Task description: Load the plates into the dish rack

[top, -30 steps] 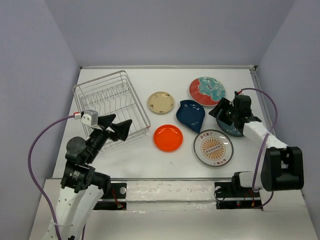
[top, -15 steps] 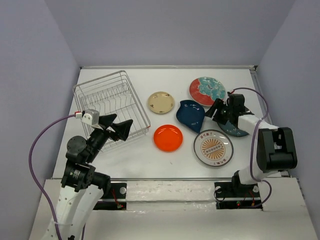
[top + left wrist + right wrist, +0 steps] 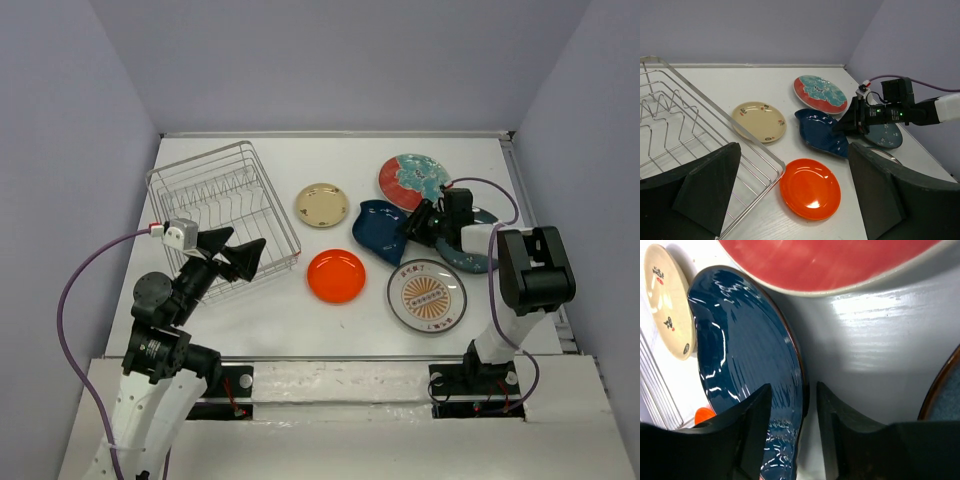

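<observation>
Six plates lie flat on the white table: red-and-teal floral [image 3: 414, 182], cream [image 3: 321, 204], orange [image 3: 336, 276], dark teal [image 3: 472, 252], white with orange emblem [image 3: 427, 295] and dark blue leaf-shaped [image 3: 378, 230]. The wire dish rack [image 3: 215, 205] stands at the back left and holds no plates. My right gripper [image 3: 412, 228] is low at the blue plate's right rim. In the right wrist view its open jaws [image 3: 795, 410] straddle that rim [image 3: 797, 370], with a gap on the right side. My left gripper [image 3: 238, 255] is open and empty above the rack's near corner.
The left wrist view shows the rack's corner [image 3: 765, 155] next to the orange plate [image 3: 810, 188]. The floral plate [image 3: 830, 260] and the dark teal plate's rim [image 3: 945, 385] lie close on either side of my right gripper. Walls close in on three sides.
My right gripper has moved left from over the dark teal plate and come down to the blue leaf plate's right rim. The left arm has not moved.
</observation>
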